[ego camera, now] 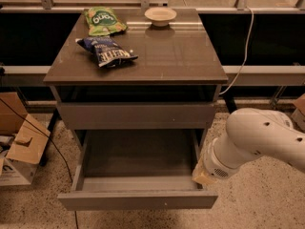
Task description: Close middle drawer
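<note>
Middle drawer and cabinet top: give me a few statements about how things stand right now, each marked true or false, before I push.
1. The middle drawer is pulled far out of the cabinet. True.
2. A chip bag lies in the middle drawer. False: the green bag and the blue bag both lie on the cabinet top.
3. The gripper is low, beside the drawer's side wall at the right of the view, near its front. True.
4. The bowl sits at the front edge of the cabinet top. False: it sits at the back edge.
</note>
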Tool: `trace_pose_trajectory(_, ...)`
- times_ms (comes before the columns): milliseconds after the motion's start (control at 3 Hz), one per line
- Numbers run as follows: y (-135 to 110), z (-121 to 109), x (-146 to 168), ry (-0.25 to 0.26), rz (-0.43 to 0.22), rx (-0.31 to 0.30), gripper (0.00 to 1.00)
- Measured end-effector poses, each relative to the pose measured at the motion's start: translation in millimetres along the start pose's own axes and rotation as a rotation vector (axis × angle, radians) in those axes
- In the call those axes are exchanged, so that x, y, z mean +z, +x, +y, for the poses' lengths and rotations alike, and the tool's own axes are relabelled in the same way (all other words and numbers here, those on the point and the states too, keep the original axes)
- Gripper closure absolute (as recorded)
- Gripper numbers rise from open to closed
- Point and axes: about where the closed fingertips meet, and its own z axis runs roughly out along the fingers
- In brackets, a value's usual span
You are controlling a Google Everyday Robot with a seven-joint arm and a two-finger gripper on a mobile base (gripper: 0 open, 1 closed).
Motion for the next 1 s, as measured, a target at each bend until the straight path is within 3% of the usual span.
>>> trace_pose_trajectory(1000, 16.3, 1.6, 71.6, -0.052, 0.016, 0.037, 1.00)
